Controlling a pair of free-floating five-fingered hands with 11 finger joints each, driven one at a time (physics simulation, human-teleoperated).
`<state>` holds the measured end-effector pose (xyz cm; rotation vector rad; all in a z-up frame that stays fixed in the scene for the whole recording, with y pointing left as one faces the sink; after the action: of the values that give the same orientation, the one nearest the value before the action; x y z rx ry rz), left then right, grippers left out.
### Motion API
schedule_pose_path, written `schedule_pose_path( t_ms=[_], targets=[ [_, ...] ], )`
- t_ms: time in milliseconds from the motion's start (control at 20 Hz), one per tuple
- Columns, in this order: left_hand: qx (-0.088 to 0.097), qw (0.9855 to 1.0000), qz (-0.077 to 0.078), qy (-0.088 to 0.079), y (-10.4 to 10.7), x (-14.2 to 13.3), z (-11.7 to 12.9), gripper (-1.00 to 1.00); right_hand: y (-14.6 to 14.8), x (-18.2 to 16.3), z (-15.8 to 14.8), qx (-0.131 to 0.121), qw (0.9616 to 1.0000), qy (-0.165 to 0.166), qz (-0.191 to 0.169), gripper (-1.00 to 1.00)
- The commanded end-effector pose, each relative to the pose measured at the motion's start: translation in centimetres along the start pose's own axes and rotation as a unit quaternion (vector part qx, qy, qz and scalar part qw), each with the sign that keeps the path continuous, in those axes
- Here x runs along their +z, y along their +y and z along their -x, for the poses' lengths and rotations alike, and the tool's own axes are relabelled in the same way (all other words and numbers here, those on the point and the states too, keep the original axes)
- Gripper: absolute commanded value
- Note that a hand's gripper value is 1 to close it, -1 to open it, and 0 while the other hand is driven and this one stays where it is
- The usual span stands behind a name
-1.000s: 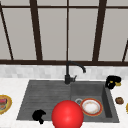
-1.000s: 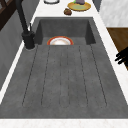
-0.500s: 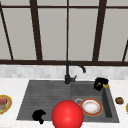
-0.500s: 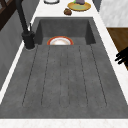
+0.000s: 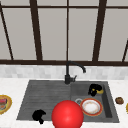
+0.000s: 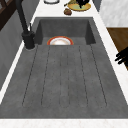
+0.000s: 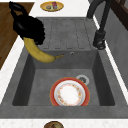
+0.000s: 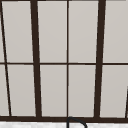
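Observation:
My right hand (image 5: 94, 89) is shut on a yellow banana (image 5: 100, 91) above the back right of the sink basin (image 5: 106, 100). In the right side view the same hand (image 7: 27, 26) grips the banana (image 7: 37, 53) by its upper end, and the fruit hangs down in a curve over the basin. Below it, on the basin floor, lies a red-rimmed white plate (image 7: 69, 94) beside the drain (image 7: 82, 79). My left hand (image 5: 38, 116) hovers at the front left of the drainboard with relaxed fingers and holds nothing; it is at the right edge of the left side view (image 6: 122, 56).
A red ball (image 5: 67, 115) floats close before the front camera. The black faucet (image 5: 67, 75) stands behind the basin. A yellow plate of food (image 5: 3, 103) lies on the left counter, and a brown item (image 5: 119, 100) on the right counter.
My right hand has carried the banana leftward and a little lower, from the sink's right rim to over the basin. The left hand has stayed put.

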<state>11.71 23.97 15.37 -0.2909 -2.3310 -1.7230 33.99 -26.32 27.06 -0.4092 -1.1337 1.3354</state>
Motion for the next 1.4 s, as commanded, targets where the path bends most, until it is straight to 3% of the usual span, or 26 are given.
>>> schedule_pose_path(
  t_ms=[0,300,700,750,800,1300,1350],
  targets=[
    [0.000,1.0000,0.000,0.000,0.0,0.0,0.0,0.00,3.4,-1.6,-0.7,-0.016,0.9994,0.027,0.009,1.00],
    [0.000,1.0000,0.000,0.000,0.0,0.0,0.0,0.00,8.0,-3.9,-0.3,-0.008,0.9971,0.071,0.025,1.00],
    [0.000,1.0000,0.000,0.000,0.0,0.0,0.0,0.00,13.5,-7.0,1.9,-0.030,0.9969,0.066,0.029,1.00],
    [0.000,1.0000,0.000,0.000,0.0,0.0,0.0,0.00,14.1,-7.3,2.2,-0.030,0.9969,0.067,0.029,-1.00],
    [0.000,1.0000,0.000,0.000,0.0,0.0,0.0,0.00,14.7,-7.6,2.5,-0.031,0.9968,0.069,0.027,1.00],
    [0.000,1.0000,0.000,0.000,0.0,0.0,0.0,0.00,19.2,-14.3,5.8,-0.018,0.9973,0.069,0.021,1.00],
    [0.000,1.0000,0.000,0.000,0.0,0.0,0.0,0.00,19.5,-14.4,5.4,-0.011,0.9973,0.068,0.022,-1.00]
  ],
)
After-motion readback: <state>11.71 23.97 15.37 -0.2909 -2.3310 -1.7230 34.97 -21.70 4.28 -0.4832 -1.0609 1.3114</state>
